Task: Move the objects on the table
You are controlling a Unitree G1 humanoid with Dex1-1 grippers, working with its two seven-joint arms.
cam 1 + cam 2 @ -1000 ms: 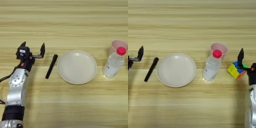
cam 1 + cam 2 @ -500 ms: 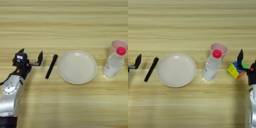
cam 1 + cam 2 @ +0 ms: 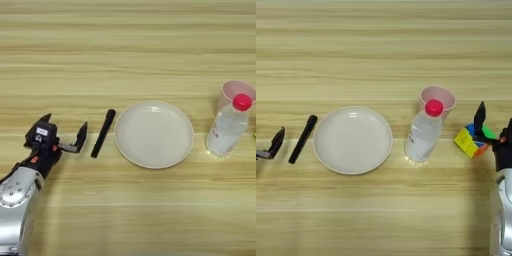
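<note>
Left hand (image 3: 62, 136) moves spread just left of the marker pen (image 3: 103, 133), holding nothing, apparently lined up to take it. Right hand (image 3: 495, 125), also spread and empty, flanks the coloured block (image 3: 471, 140) on the table (image 3: 381, 50).

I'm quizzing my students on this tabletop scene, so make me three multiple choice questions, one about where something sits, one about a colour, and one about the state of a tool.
1. What lies directly between the left tool and the plate?
A. the bottle
B. the marker pen
C. the block

2. What colour is the bottle's cap?
A. red
B. white
C. black

3. How do the left tool's fingers stand?
A. shut on the pen
B. shut on the plate
C. open, holding nothing

Answers:
1. B: the black marker pen lies between the left tool and the cream plate.
2. A: the clear bottle carries a red cap, in front of a pink cup.
3. C: the fingers are spread apart beside the pen, with nothing between them.
</note>
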